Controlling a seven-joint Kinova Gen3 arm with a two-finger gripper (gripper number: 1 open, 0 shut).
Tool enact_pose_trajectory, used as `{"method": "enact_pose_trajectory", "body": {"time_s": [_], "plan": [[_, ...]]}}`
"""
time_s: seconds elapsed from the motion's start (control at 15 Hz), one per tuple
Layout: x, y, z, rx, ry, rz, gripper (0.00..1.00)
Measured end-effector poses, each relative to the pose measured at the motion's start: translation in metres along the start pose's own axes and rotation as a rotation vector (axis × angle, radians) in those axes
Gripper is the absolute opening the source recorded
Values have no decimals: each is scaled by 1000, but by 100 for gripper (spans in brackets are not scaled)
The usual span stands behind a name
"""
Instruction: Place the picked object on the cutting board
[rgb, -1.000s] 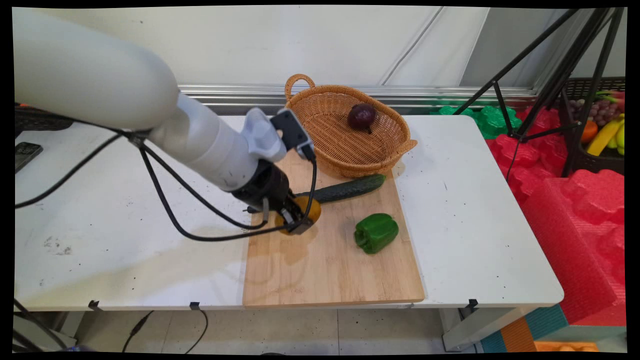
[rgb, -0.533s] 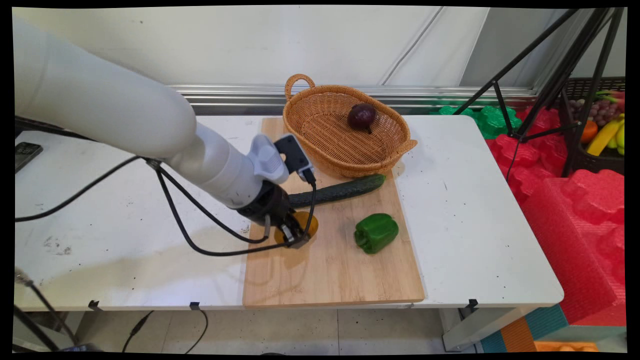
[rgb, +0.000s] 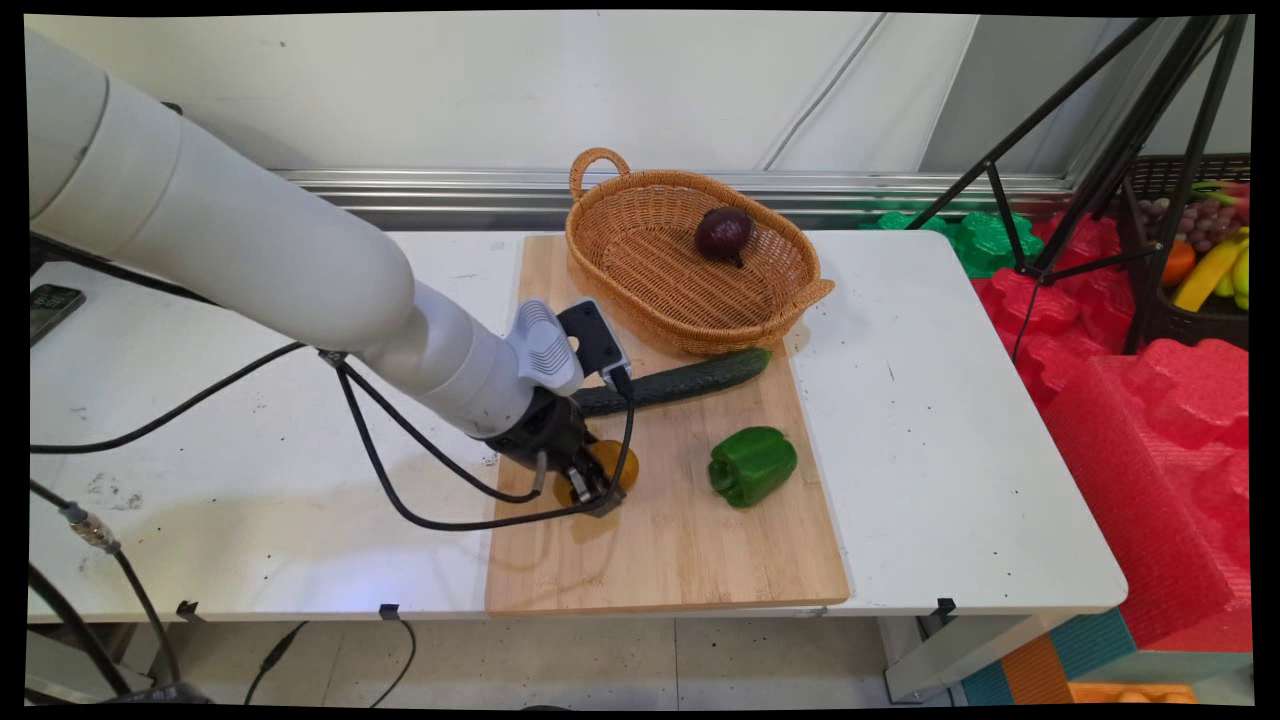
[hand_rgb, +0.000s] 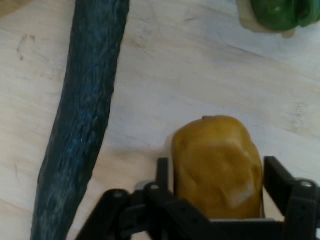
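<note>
Cucumber (rgb: 680, 381) just above, green pepper (rgb: 752, 465) right, on cutting board (rgb: 690, 540). Arm slants down from upper left; pincer (rgb: 592, 486) clamped on yellow pepper (hand_rgb: 218, 167).

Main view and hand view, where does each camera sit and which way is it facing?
Main view: fixed above the table's near side, looking down across the white table to the wall; shows the white arm and black claw.
Hand view: on the hand, looking along the claw at the pale wooden cutting board; its linkage and fingers show.
Shared: the yellow-orange rounded fruit between the fingers, the long dark green cucumber, the green bell pepper.
</note>
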Motion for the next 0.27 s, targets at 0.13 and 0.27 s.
{"method": "enact_pose_trajectory", "body": {"time_s": [0.13,0.27], "plan": [[-2,-1,1,-1,4,4,100],[-4,-2,1,-2,9,9,100]]}}
